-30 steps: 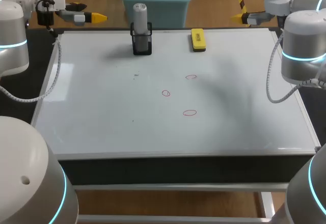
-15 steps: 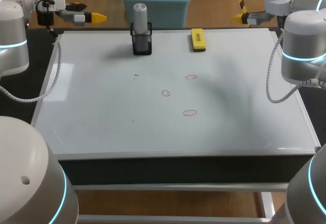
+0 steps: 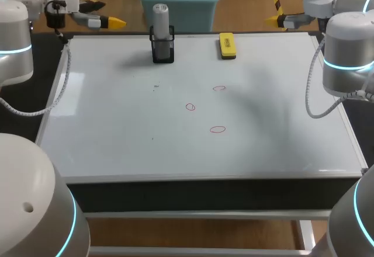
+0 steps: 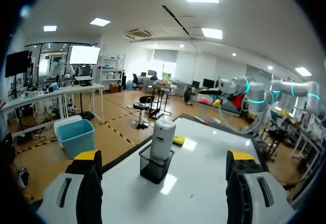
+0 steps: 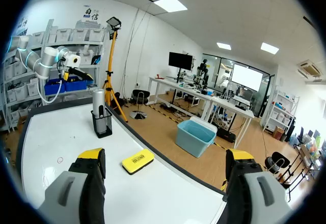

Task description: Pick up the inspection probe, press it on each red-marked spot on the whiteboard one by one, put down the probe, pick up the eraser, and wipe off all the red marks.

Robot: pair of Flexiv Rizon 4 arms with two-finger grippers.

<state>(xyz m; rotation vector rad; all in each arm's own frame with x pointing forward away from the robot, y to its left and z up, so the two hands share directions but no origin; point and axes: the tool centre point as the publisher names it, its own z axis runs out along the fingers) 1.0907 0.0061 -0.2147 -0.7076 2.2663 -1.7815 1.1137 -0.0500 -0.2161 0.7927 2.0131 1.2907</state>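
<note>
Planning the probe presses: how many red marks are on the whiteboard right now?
3 on the whiteboard: the far mark toward the eraser, the middle mark further left, the near mark closest to the robot. None appears hidden.

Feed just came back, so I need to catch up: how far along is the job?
Nothing looks done: the inspection probe stands in its black holder, the yellow eraser lies on the whiteboard, and three red marks are unwiped. Nothing is in hand: the left gripper and right gripper are open and empty by the board's far corners. Every step remains.
</note>
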